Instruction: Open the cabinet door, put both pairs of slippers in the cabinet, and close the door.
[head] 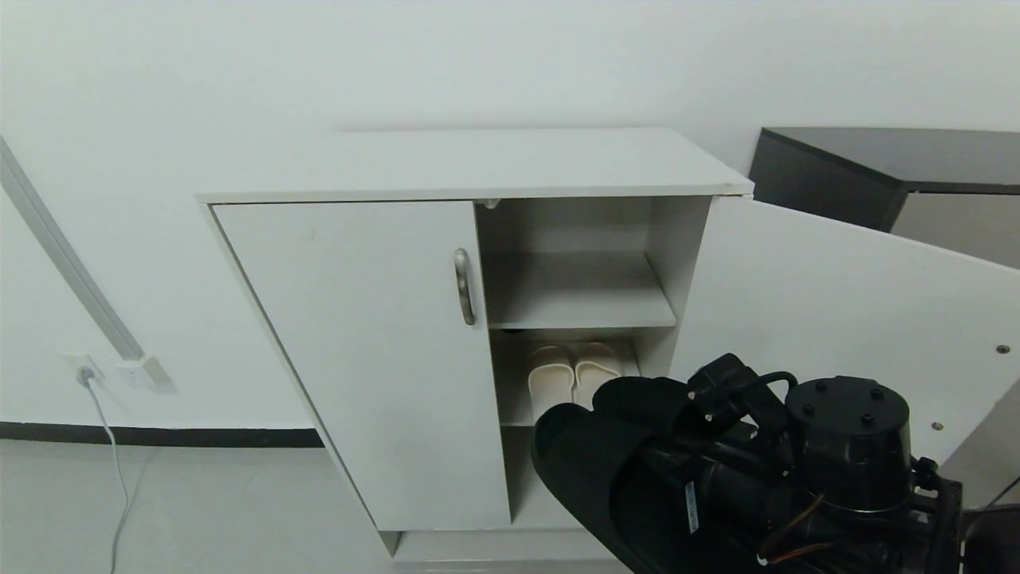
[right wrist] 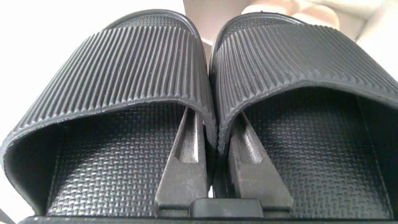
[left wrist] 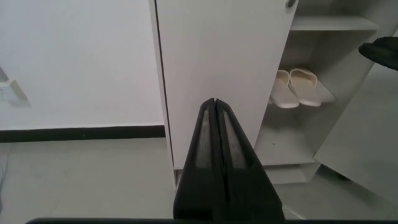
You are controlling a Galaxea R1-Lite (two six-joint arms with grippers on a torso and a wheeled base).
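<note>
The pair of black ribbed rubber slippers is hanging side by side in front of the white wooden cabinet, pinched at their inner edges by the right gripper. The cabinet's right door is standing open. A cream pair of slippers is sitting on the second shelf down. The left gripper is hovering nearby, fingers pressed together on nothing.

Matt finishes, one metal accent.
The black slippers look like matt rubber, with finely ribbed straps and pebbled footbeds; the cabinet is smooth matt white board with a brushed-metal handle; the cream slippers look smooth and matt.
</note>
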